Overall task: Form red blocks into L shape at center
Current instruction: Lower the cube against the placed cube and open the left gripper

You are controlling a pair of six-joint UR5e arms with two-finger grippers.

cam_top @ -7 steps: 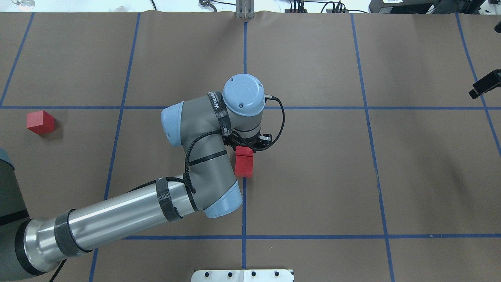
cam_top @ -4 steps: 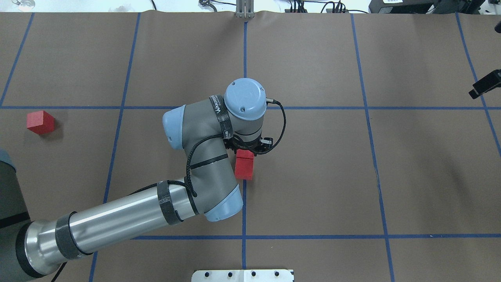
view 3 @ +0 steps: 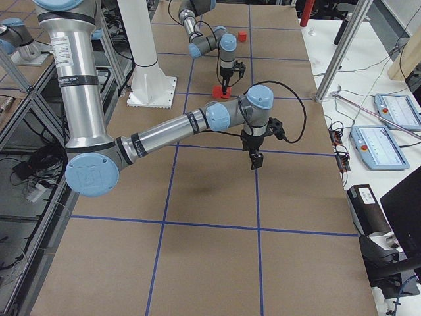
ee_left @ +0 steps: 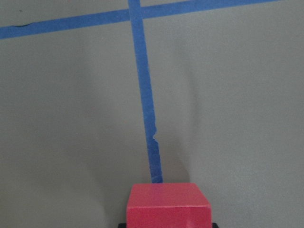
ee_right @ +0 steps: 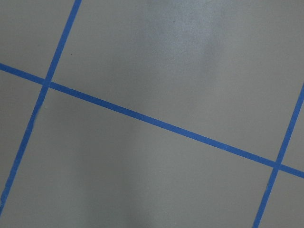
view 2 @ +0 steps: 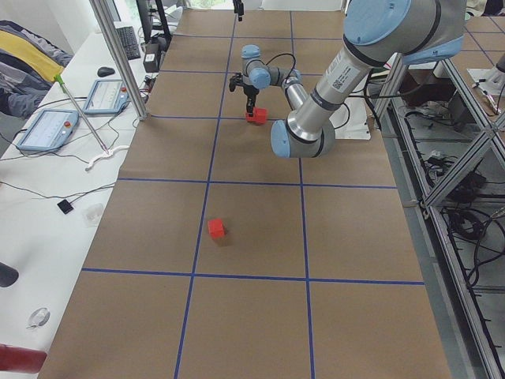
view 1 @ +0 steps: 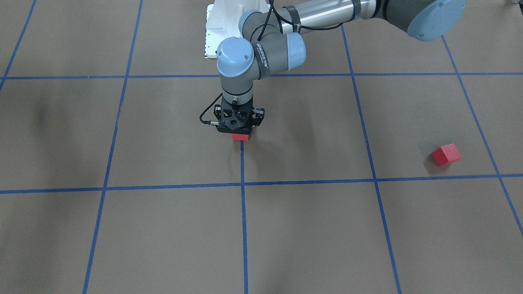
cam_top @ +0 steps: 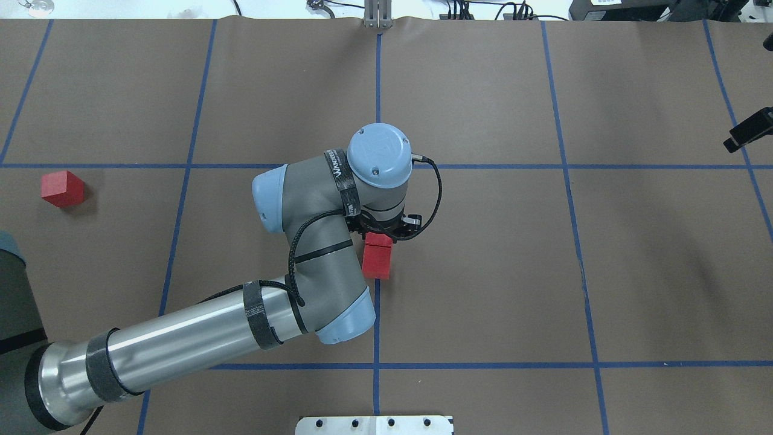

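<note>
My left gripper (cam_top: 383,234) points straight down over the center of the brown table (cam_top: 483,254) and is shut on a red block (cam_top: 380,240). That block fills the bottom of the left wrist view (ee_left: 167,205), low over the middle blue line. On its near side a second red block (cam_top: 375,264) lies on the table, and the two seem to touch. In the front-facing view only the held block (view 1: 240,136) shows under the gripper (view 1: 240,131). A third red block (cam_top: 62,188) lies alone far to the left. The right gripper (view 3: 255,158) hangs over the table's right end; I cannot tell its state.
The white robot base (cam_top: 374,425) sits at the near edge. Blue tape lines (cam_top: 377,90) divide the table into large squares. The left arm's elbow and forearm (cam_top: 181,344) stretch over the near left squares. Cables and equipment line the far edge.
The left wrist has shifted slightly right and toward the robot with its block. The held block now sits tight against the resting block.
</note>
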